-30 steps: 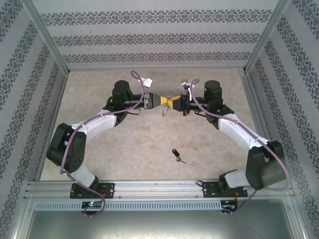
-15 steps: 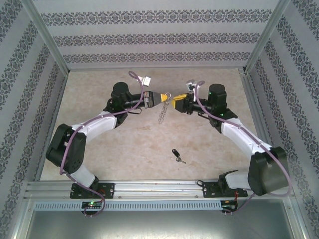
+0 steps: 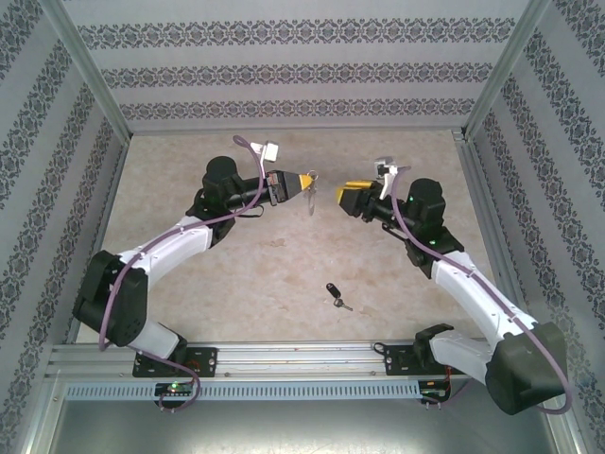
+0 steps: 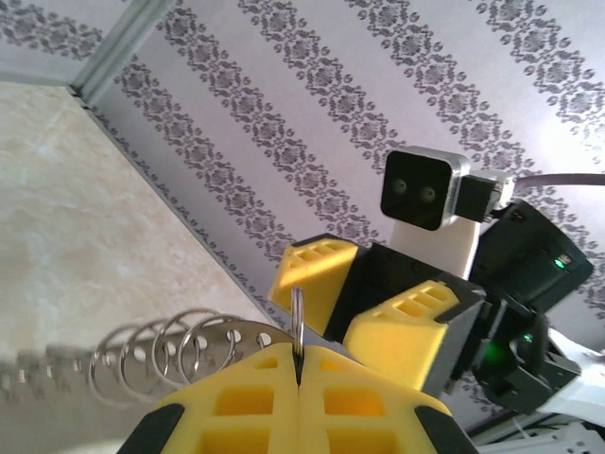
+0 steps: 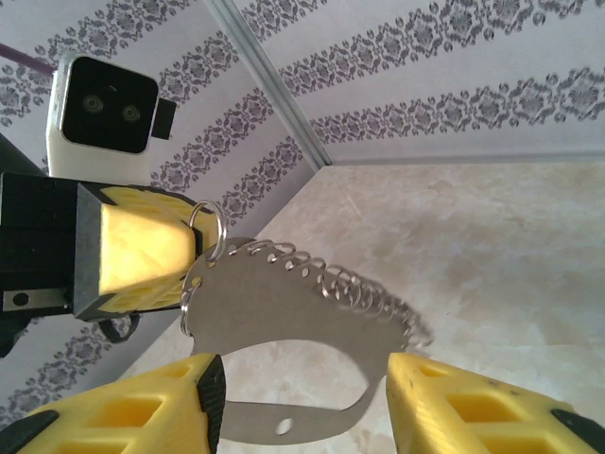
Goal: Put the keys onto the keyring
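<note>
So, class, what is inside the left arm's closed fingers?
A thin edge of the grey metal keyring sticks up from between the shut left fingers, its small rings fanning out to one side. The part clamped between the fingers is covered.

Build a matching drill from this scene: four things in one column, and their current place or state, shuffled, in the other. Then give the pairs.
Column one
1. left gripper
2. right gripper
3. keyring
4. key

Column two
A. lying on the table, near the arm bases
B. open, holding nothing
C. hanging in the air, off the table
D. shut on a thin wire ring of the keyring

Pairs: 1-D, 2-B, 3-C, 4-A
</note>
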Controlling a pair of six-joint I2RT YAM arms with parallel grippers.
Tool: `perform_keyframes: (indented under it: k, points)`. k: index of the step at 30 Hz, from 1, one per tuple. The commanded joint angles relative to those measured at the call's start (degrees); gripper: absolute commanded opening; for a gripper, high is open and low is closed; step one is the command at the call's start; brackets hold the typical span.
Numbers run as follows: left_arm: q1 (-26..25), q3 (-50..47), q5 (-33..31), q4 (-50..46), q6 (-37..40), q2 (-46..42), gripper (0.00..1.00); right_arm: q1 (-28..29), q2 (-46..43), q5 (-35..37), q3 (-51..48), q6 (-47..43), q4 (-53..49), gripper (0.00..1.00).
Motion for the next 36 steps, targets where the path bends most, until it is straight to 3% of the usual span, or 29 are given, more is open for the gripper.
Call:
perform_keyframes:
  k: [1,10,16,25,28,30,33,36]
  points:
    - [-0.6,0.5,-3.3,-5.1,6.2,-2.5,0.0,3.3,0.7,6.4,1.7,4.0,-0.8,0.5]
    - [-0.9,0.4,-5.6,-9.8,9.7,-3.9,0.0,10.9,5.2,11.8,8.5,2.5,-5.0,0.51]
    - [-1.2,0.7,-5.8,-10.1,10.0,-3.8,0.0,12.2,8.4,13.1,10.7,1.9,-5.6,0.51]
    - [-1.2,0.8,-6.1,-10.8,10.4,-3.8,0.0,13.5,11.1,13.7,12.0,-0.3,-8.0,0.41]
    - [-1.3,0.8,-6.2,-10.9,10.4,-3.9,0.0,13.7,10.9,13.5,11.7,-0.8,-8.4,0.28]
    - [-1.3,0.8,-6.3,-11.0,10.6,-4.0,0.0,13.7,10.6,13.3,11.5,-1.0,-8.5,0.27]
    - [-1.3,1.0,-6.6,-11.2,10.5,-4.1,0.0,13.7,10.2,12.5,11.3,-1.4,-8.9,0.07]
    - [-1.3,1.0,-7.0,-11.5,10.7,-4.0,0.0,13.7,9.8,12.1,11.0,-1.6,-9.1,0.05]
